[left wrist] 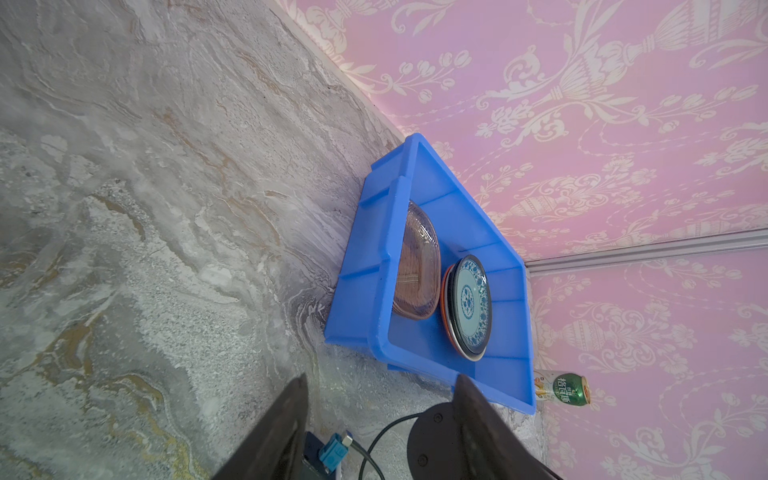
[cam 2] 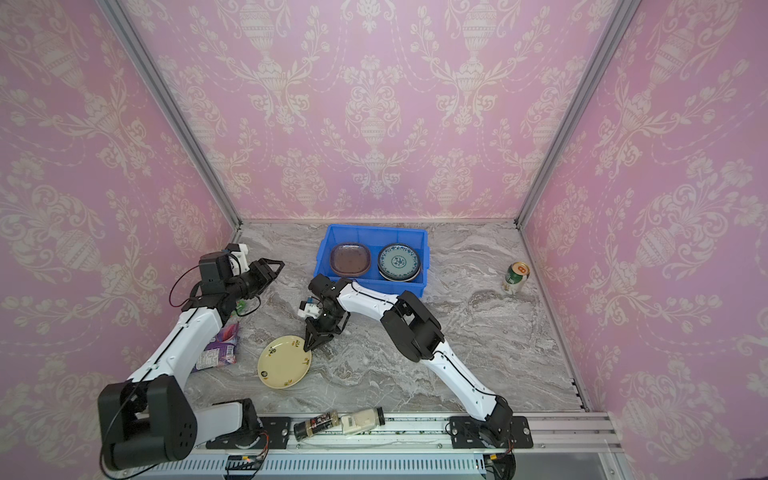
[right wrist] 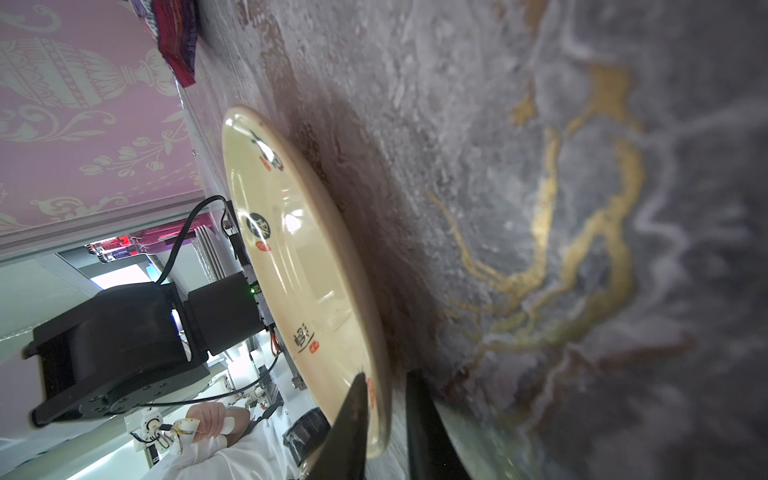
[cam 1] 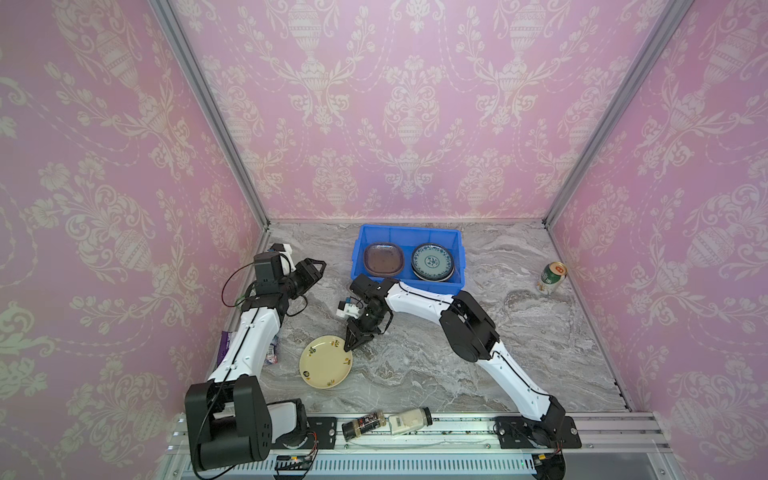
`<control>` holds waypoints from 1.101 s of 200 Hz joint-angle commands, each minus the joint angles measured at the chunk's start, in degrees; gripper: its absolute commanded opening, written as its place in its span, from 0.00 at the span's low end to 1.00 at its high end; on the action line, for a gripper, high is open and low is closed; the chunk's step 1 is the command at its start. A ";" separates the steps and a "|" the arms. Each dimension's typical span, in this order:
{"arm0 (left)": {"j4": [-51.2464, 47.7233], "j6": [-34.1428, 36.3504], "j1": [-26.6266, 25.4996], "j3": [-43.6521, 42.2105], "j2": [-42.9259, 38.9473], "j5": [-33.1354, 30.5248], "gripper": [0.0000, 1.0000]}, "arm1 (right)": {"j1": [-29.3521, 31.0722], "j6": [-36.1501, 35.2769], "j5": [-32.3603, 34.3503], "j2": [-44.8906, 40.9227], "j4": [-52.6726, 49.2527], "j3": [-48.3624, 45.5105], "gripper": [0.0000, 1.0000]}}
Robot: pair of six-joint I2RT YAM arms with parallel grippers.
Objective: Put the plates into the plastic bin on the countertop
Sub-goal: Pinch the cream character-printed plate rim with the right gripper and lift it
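Only one cream plate [cam 1: 326, 362] lies outside the blue bin [cam 1: 409, 233].

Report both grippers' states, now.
Left gripper: open, empty.
Right gripper: jaws astride the rim of the cream plate; gripped or not, cannot tell.

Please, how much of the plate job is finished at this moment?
Done: the bright blue plastic bin holds brownish translucent square plates beside a stack topped by a teal-patterned round plate. In hand: the right claw straddles the rim of the cream flowered round plate lying on the marbled grey countertop. To do: lift that plate into the bin.
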 commanded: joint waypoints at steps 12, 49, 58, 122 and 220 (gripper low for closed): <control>-0.96 1.69 0.59 -0.66 0.01 -0.48 0.58 | 0.11 -0.93 1.02 2.05 -1.98 0.68 0.15; -1.02 1.69 0.54 -0.66 -0.01 -0.59 0.58 | 0.17 -1.20 1.34 1.08 -1.50 -0.04 0.08; -1.01 1.61 0.54 -0.59 -0.17 -0.42 0.58 | 0.13 -1.20 1.90 0.47 -1.36 -0.51 0.06; -5.48 3.53 0.39 2.35 -1.41 -0.66 0.59 | -0.90 1.21 8.80 -13.26 1.34 -9.67 0.00; -6.33 11.19 -11.92 7.82 2.08 2.53 0.57 | -17.62 6.68 12.83 -40.58 8.02 -34.62 0.00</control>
